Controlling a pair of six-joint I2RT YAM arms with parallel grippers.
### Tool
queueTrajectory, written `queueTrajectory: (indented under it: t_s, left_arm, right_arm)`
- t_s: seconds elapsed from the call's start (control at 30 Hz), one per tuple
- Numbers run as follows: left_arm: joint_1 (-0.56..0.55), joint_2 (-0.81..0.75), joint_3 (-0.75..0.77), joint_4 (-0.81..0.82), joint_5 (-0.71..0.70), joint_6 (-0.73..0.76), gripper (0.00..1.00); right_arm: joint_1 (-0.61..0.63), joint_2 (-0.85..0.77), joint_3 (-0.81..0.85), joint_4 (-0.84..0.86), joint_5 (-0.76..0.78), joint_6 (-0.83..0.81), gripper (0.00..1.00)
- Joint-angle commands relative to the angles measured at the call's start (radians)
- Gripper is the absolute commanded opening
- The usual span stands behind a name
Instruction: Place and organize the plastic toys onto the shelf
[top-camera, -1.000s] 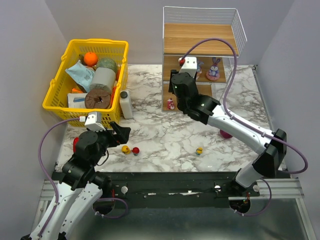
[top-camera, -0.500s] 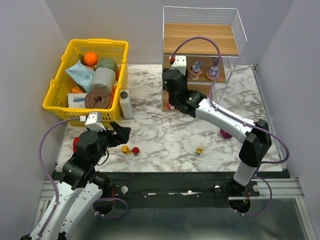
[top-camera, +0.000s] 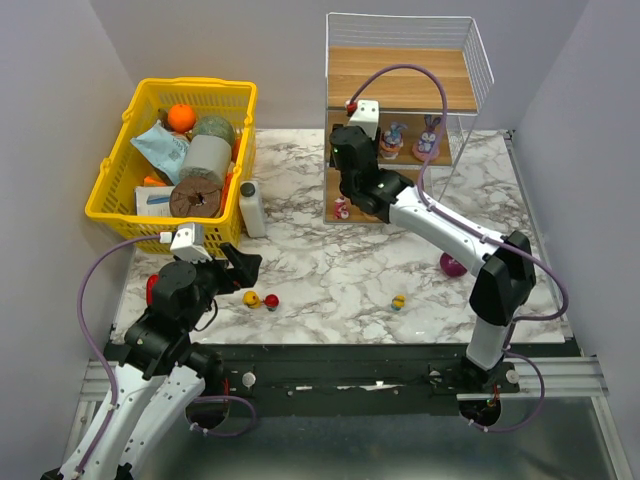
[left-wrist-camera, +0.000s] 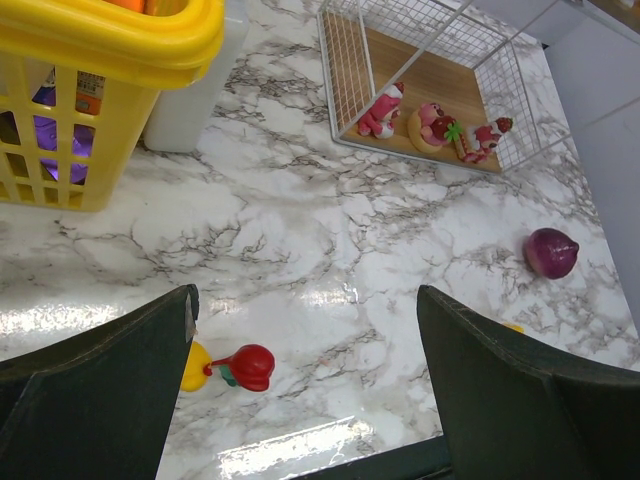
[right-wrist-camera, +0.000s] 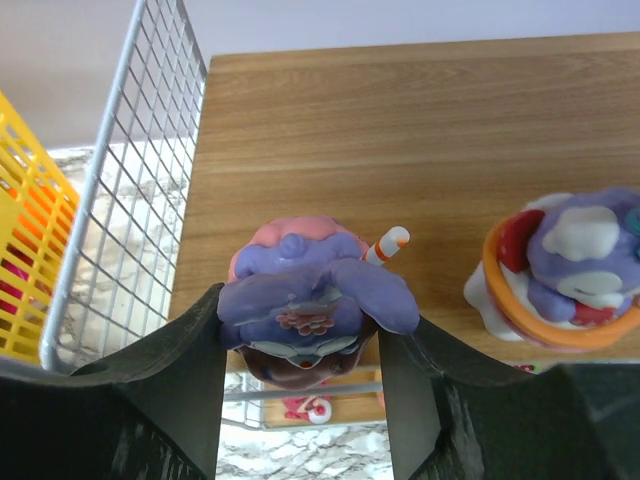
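My right gripper (right-wrist-camera: 300, 335) is shut on a purple bunny-eared toy (right-wrist-camera: 305, 295) with a pink base, held at the left part of the shelf's middle board (right-wrist-camera: 400, 120). I cannot tell if it touches the board. Another purple toy (right-wrist-camera: 570, 270) stands to its right. In the top view the right gripper (top-camera: 352, 150) reaches into the shelf (top-camera: 400, 75), next to two toys (top-camera: 393, 140) (top-camera: 428, 137). My left gripper (left-wrist-camera: 305, 340) is open above the table, with a yellow-haired doll (left-wrist-camera: 195, 365) and a red-haired doll (left-wrist-camera: 245, 367) by its left finger. Another small toy (top-camera: 399, 301) lies on the table.
Three pink-red toys (left-wrist-camera: 438, 125) stand on the shelf's bottom board. A yellow basket (top-camera: 180, 160) full of items sits at far left, with a white bottle (top-camera: 251, 208) beside it. A purple ball (top-camera: 452, 265) lies at the right and a red pepper-shaped item (top-camera: 152, 288) by the left arm.
My right arm has carried the purple toy down and back into the shelf's middle tier. The left arm has not moved.
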Motion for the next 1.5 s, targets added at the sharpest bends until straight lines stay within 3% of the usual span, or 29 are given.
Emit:
queueTrajectory:
  t_s: [0.0,0.43,0.97,1.2,1.47]
  left_arm:
    - [0.002,0.001,-0.008,0.000,0.002,0.018,0.99]
    - [0.002,-0.001,-0.009,-0.003,-0.003,0.018,0.99]
    - [0.002,0.002,-0.008,-0.002,-0.005,0.018,0.99]
    - [0.002,0.003,-0.008,-0.003,-0.008,0.019,0.99]
    - [0.002,0.001,-0.008,-0.005,-0.008,0.018,0.99]
  right_arm:
    - [-0.010,0.036,0.039,0.017,-0.022,0.002,0.41]
    - [-0.013,0.065,0.039,-0.005,-0.002,0.005,0.51]
    - [-0.011,-0.004,-0.176,0.230,0.007,-0.027,0.53]
    - [-0.011,-0.007,-0.196,0.248,0.015,-0.036,0.56]
    - [-0.010,0.004,-0.169,0.238,0.016,-0.052,0.69]
